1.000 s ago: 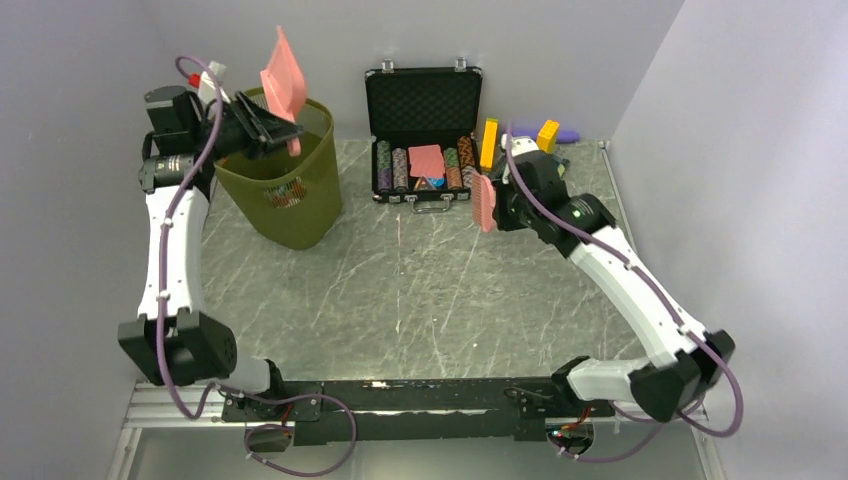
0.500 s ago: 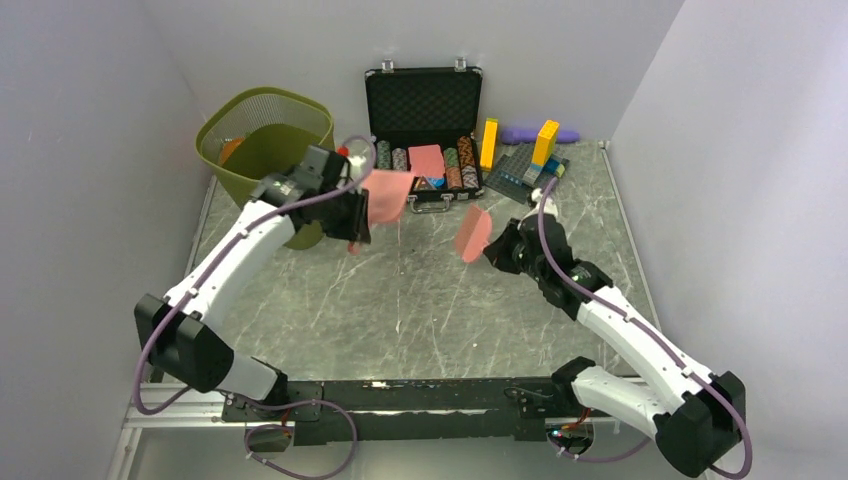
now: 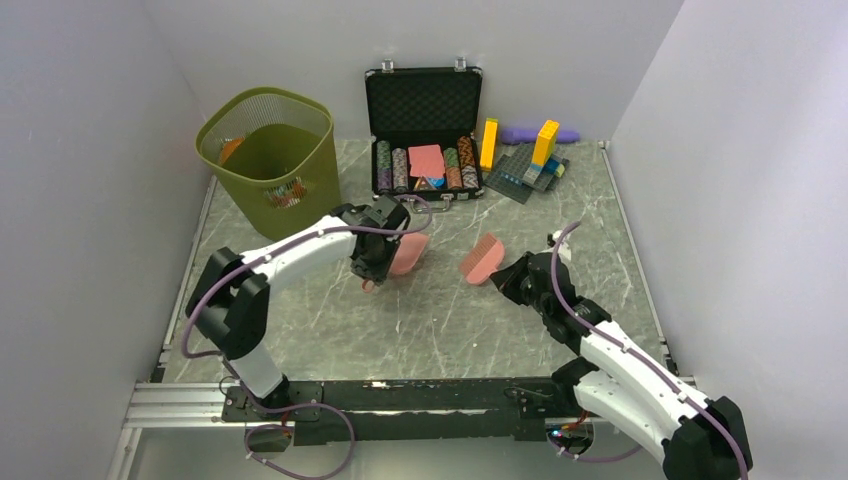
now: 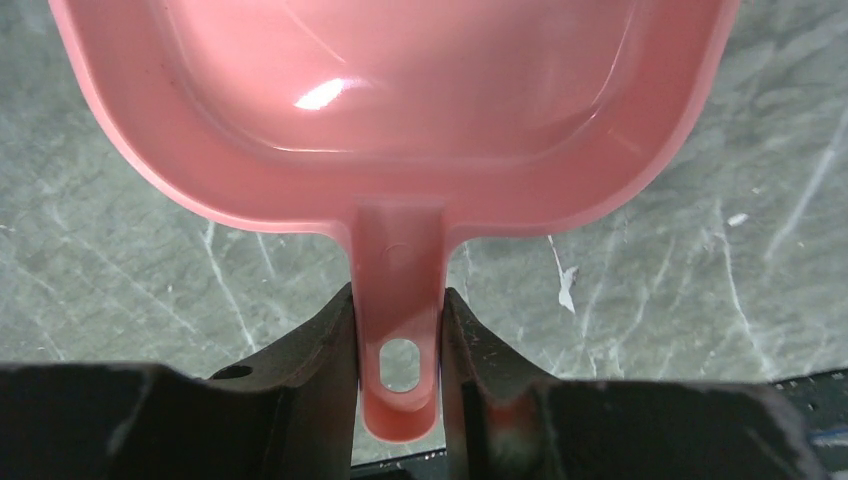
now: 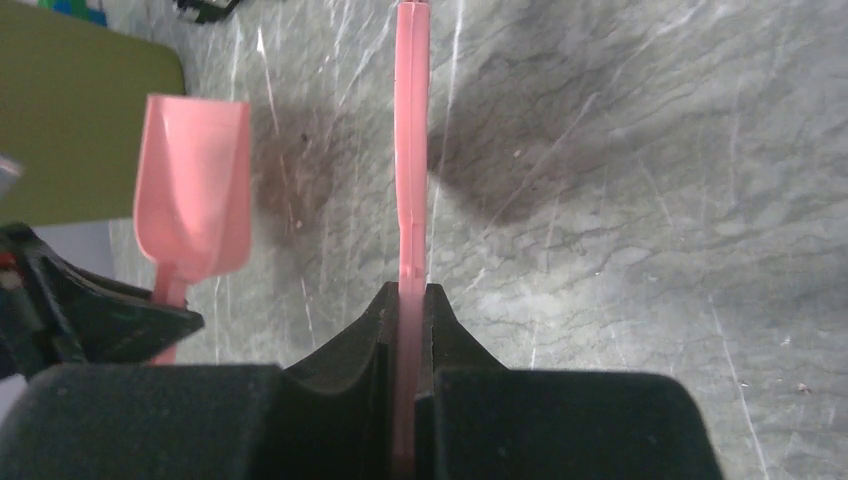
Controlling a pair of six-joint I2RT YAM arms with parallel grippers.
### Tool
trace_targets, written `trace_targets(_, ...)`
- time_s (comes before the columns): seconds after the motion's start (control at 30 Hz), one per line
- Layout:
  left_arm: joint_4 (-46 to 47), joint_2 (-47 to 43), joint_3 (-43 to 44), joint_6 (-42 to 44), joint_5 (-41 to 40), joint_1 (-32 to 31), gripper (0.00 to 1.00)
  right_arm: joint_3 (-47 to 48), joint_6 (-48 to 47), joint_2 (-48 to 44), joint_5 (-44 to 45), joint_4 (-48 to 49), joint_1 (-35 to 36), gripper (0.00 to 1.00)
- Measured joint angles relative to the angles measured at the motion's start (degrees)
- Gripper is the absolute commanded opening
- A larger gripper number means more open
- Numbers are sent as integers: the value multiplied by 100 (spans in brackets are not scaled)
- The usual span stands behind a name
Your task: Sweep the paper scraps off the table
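No paper scraps show on the table; a few coloured bits show through the mesh of the green bin. My left gripper is shut on the handle of a pink dustpan, held low over the table's middle. In the left wrist view the jaws clamp the handle and the pan looks empty. My right gripper is shut on a pink brush, just right of the dustpan. In the right wrist view the brush is edge-on in my gripper, with the dustpan to its left.
The olive mesh waste bin stands at the back left. An open black case of poker chips sits at the back centre. Yellow and blue toy bricks lie at the back right. Walls close in on both sides.
My left arm has swung the dustpan from over the bin down to the table's middle. My right arm has drawn back toward the near side, lowering the brush beside the pan.
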Motion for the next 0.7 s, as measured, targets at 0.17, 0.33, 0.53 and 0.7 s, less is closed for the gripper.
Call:
trace_targets(0.17,376,398,-214,-101,-162,-70,0,0,319,2,450,-151,-66,0)
trace_targets(0.33,684,629,-232,-133,-299,-70,0,61,516,599,538,114,-367,2)
trace_targets(0.53,839,949,-46,-192,-463,-70,31,800,793,1928,-133,273,-1156,90)
trace_targets(0.7,898,929,-31,-197,-540,-70,61,1209,470,2024,-216,72,-1340,100)
